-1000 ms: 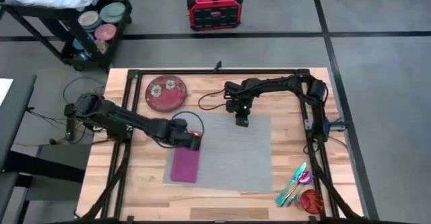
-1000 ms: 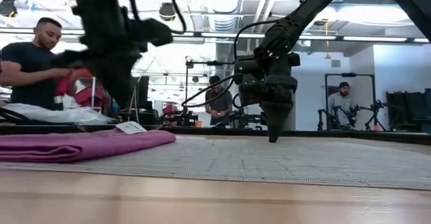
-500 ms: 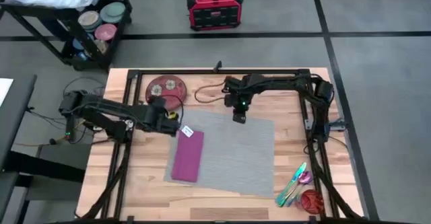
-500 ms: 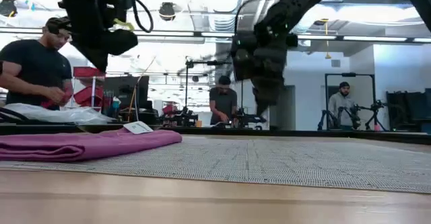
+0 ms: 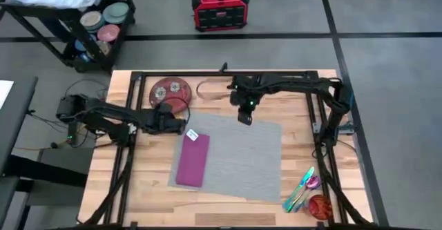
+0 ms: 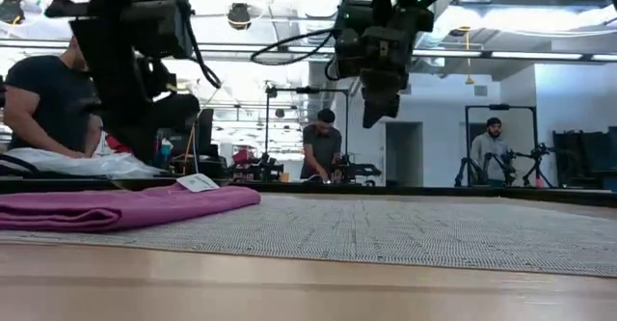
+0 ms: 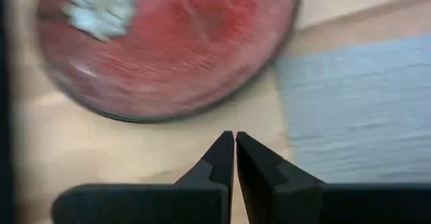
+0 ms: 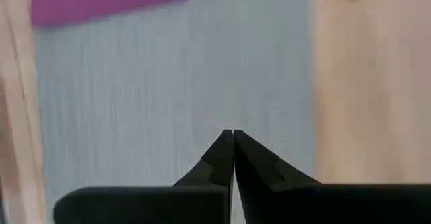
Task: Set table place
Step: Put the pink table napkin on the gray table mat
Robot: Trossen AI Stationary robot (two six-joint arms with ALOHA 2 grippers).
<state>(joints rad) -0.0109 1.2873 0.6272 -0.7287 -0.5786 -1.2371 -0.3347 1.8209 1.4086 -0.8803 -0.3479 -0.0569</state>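
The grey placemat (image 5: 238,157) lies flat on the wooden table (image 5: 148,181). A folded purple napkin (image 5: 192,161) with a white tag (image 5: 192,135) rests on the placemat's left part. A red plate (image 5: 170,92) sits at the table's far left. My left gripper (image 5: 181,125) is shut over bare wood (image 7: 234,138), between the plate (image 7: 168,42) and the placemat's far left corner (image 7: 357,109). My right gripper (image 5: 245,117) is shut and hangs in the air above the placemat's far edge (image 8: 233,135); the low view shows it well clear of the mat (image 6: 369,119).
Coloured cutlery (image 5: 300,187) and a small red object (image 5: 319,206) lie at the table's near right corner. A black frame (image 5: 228,73) runs along the table's edges. Beyond the table stand a red box (image 5: 219,7) and a cart (image 5: 76,23). People work in the room behind (image 6: 43,99).
My left gripper has gone from the napkin's far end toward the table's far left, ending beside the plate. My right gripper has risen from the placemat's far edge and now hangs clear above it. The napkin lies uncovered with its tag showing.
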